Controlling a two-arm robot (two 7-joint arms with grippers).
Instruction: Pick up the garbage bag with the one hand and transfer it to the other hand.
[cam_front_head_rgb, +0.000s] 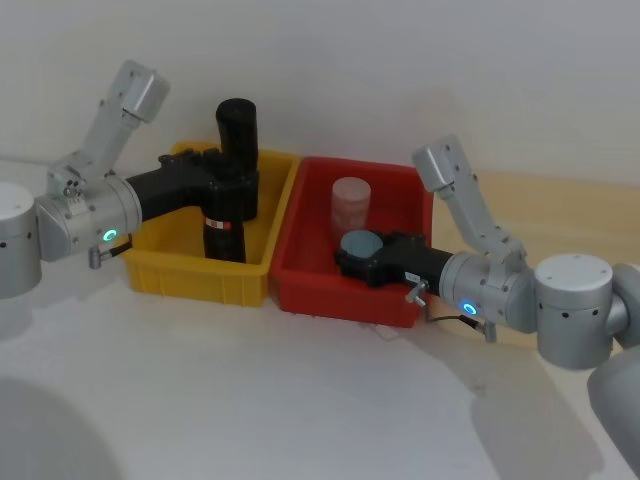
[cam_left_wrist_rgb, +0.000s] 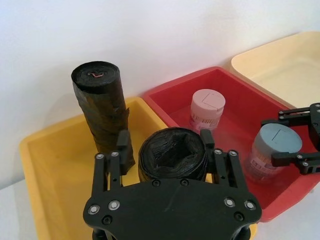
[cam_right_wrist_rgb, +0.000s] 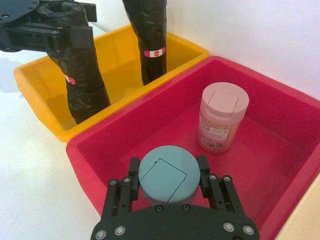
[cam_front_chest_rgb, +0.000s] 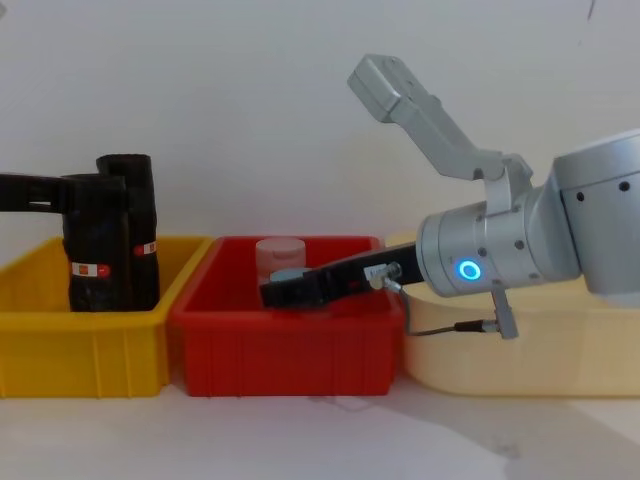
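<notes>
Risks toppling the slim roll (cam_left_wrist_rgb: 100, 110) just beyond the one hand (cam_left_wrist_rgb: 165, 143), clamped high on the garbage bag (cam_right_wrist_rgb: 82, 85), on lifting, with the other hand (cam_right_wrist_rgb: 168, 170) around a blue-lidded jar (cam_left_wrist_rgb: 276, 140), grip unclear.

Both arms are built from silver-grey round segments with small dark screw holes. The left arm (cam_front_head_rgb: 80, 215), at nine o'clock in the head view, carries a small green light ring (cam_front_head_rgb: 109, 237) and ends in the left hand (cam_front_head_rgb: 235, 185), which has a matte black body. The right arm (cam_front_head_rgb: 500, 285), at four o'clock, has a blue light ring (cam_front_chest_rgb: 467, 270), a thin dark cable (cam_front_chest_rgb: 445, 327) below it and a boxy grey elbow link (cam_front_chest_rgb: 400, 90). The right hand (cam_right_wrist_rgb: 168, 167) is a flat black plate with silver screw heads (cam_right_wrist_rgb: 119, 230) and two short black fingers (cam_right_wrist_rgb: 134, 175).
</notes>
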